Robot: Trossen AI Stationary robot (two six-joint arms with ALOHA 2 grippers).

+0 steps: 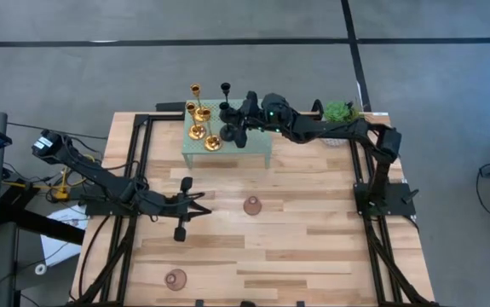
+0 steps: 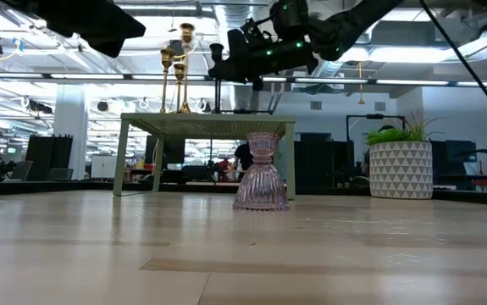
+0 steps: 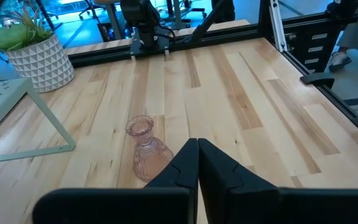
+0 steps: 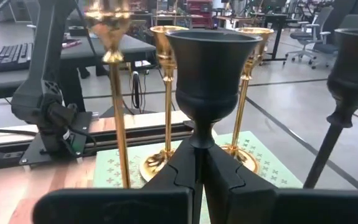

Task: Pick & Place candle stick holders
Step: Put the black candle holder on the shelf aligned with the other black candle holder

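Placing step in hand. Right gripper (image 1: 246, 128), jaws clamped on a black holder (image 4: 210, 62), is over the green stand (image 1: 262, 147) among gold holders (image 1: 198, 111). Left gripper (image 1: 200, 205) closed, empty, near a glass holder (image 1: 252, 205). Next: lower upright, release clear of neighbours.

Black holder (image 4: 211, 68) stem hidden behind right gripper (image 4: 198, 163).

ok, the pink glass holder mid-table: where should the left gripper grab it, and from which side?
Probably the narrow waist under its flared cup, coming in level from the left arm's side. The glass holder stands upright on a wide ribbed base that looks too broad and sloped to pinch; the waist is its slimmest part. The left gripper is shut and already points at it, so it must open first.
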